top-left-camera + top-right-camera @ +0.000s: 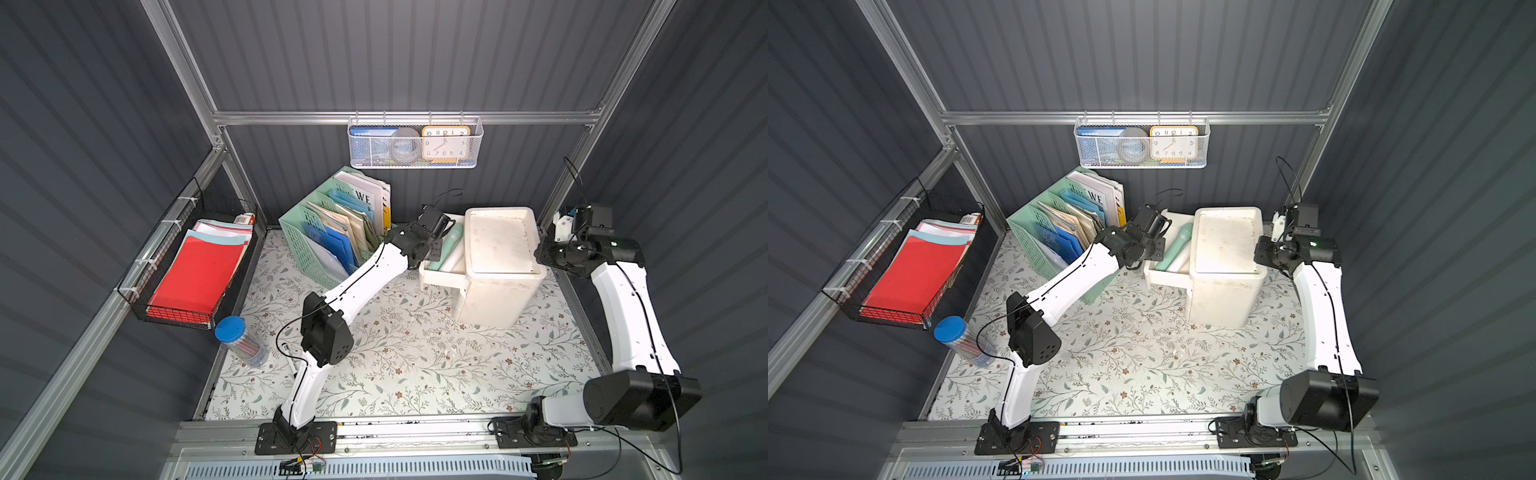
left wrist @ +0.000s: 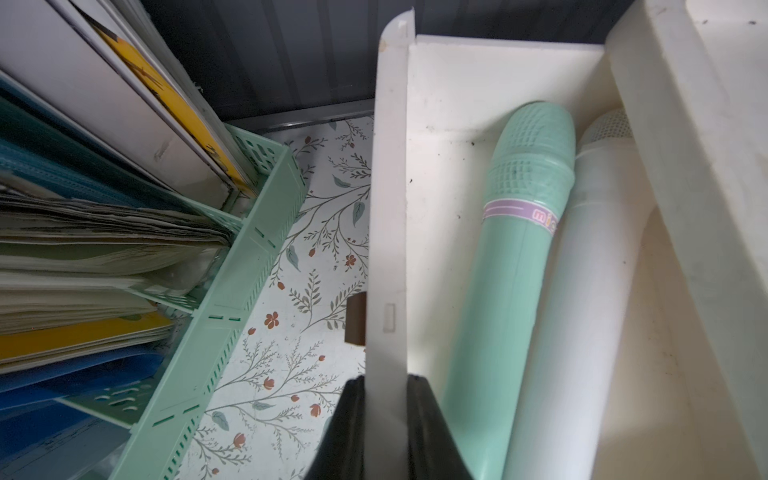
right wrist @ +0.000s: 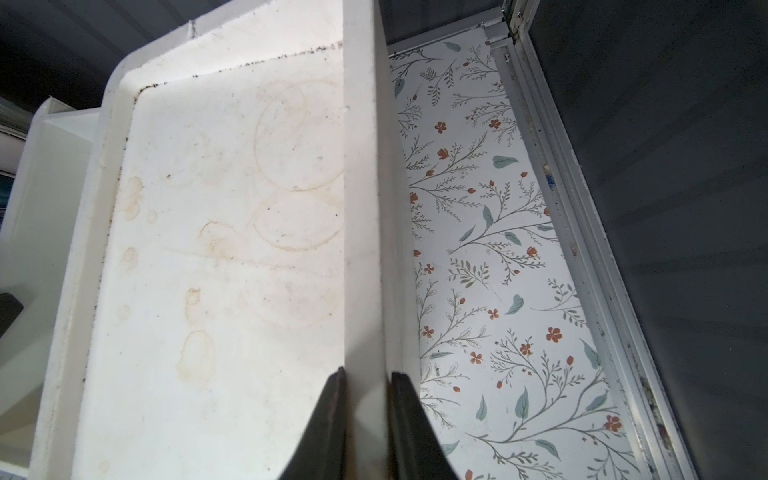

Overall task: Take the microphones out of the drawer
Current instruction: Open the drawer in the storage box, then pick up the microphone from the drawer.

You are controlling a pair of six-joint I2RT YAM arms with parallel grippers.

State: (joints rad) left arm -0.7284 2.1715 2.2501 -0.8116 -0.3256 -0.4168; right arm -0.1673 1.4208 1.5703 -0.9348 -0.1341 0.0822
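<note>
Mint-green plastic toy microphone [image 2: 515,270]: lies flat inside the open drawer, with its mesh head toward the far wall.
White plastic microphone [image 2: 582,291]: touches the green one on its right side and lies partly under the cabinet's top.
White plastic pull-out drawer [image 2: 498,70]: the top drawer, standing out to the left of the white plastic drawer cabinet [image 1: 490,299] at the far right of the floral-papered bench [image 1: 415,353]. A mint-green slotted file rack [image 1: 303,245] stands just to its left.
Left claw [image 2: 384,382]: pinches the drawer's upright front panel, one finger outside and one inside.
Right claw [image 3: 368,376]: pressed together on the raised rim at the cabinet's right edge, apparently steadying it.
Step in hand: the drawer looks open far enough and no microphone is touched yet, so the task seems roughly half done.
Next move: the left claw should let go of the panel, spread, lift clear, shift right over the green handle and close across it. The smooth round body may roll against its white neighbour, so a mid-handle grasp seems safest. Which of the two microphones is meant, I cannot tell.
</note>
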